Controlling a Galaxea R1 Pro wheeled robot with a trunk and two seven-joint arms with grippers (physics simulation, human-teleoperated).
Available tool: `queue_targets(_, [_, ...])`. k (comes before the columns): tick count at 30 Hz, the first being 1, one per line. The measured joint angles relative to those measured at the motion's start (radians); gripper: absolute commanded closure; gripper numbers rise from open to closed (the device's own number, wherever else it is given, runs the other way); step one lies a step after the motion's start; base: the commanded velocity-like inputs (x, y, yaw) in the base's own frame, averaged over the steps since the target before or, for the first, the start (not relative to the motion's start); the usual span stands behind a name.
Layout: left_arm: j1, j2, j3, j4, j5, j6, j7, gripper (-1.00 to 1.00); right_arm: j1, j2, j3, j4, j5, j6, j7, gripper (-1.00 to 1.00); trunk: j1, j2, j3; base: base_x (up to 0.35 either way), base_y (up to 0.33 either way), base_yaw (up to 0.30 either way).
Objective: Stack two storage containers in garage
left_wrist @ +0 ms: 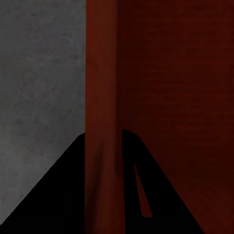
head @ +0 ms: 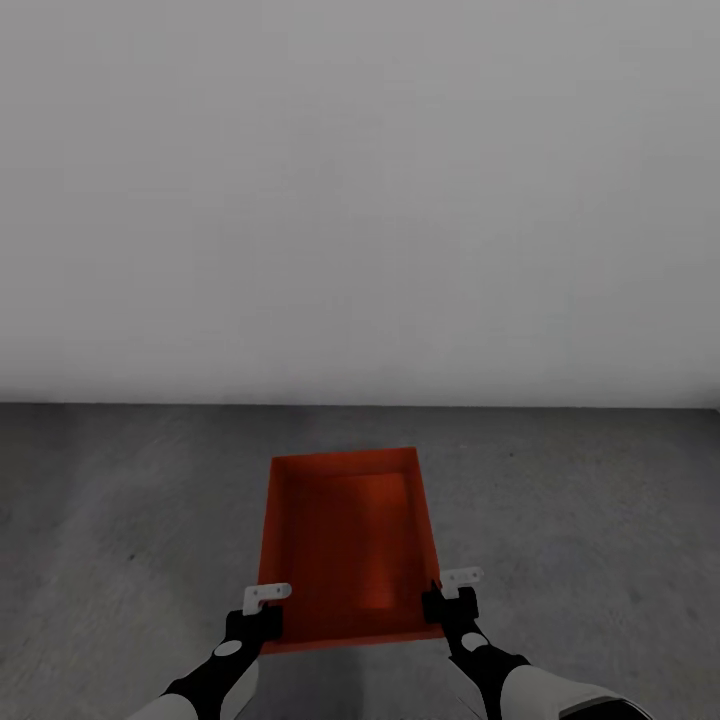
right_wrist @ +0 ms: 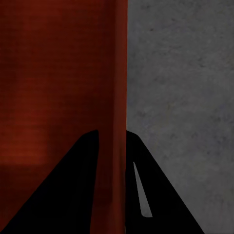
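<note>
One orange-red storage container (head: 345, 530) lies open side up over the garage's dark grey concrete floor (head: 590, 500), a short way from a white wall. My left gripper (head: 262, 606) is shut on its left wall near the front corner. My right gripper (head: 450, 596) is shut on its right wall. In the left wrist view the red wall (left_wrist: 102, 73) runs between my left gripper's (left_wrist: 102, 136) dark fingers. The right wrist view shows the same for the right gripper (right_wrist: 112, 132) and the container (right_wrist: 58, 73). I cannot tell whether the container rests on the floor or hangs above it.
A plain white wall (head: 360, 200) stands straight ahead and meets the floor just beyond the container. Bare mottled concrete (left_wrist: 39, 73) spreads to both sides of the container (right_wrist: 185, 73).
</note>
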Motion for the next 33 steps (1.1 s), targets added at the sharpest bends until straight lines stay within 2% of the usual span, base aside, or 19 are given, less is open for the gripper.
queue_targets(20, [0.000, 0.000, 0.000, 0.000, 0.000, 0.000, 0.000, 1.00, 0.000, 0.000, 0.000, 0.000, 0.000, 0.000, 0.000, 1.00, 0.000, 0.000, 0.000, 0.000, 0.000, 0.000])
queue_targets(33, [0.000, 0.000, 0.000, 0.000, 0.000, 0.001, 0.000, 1.00, 0.000, 0.000, -0.001, 0.000, 0.000, 0.000, 0.001, 1.00, 0.050, -0.091, -0.041, 0.000, 0.000, 0.000])
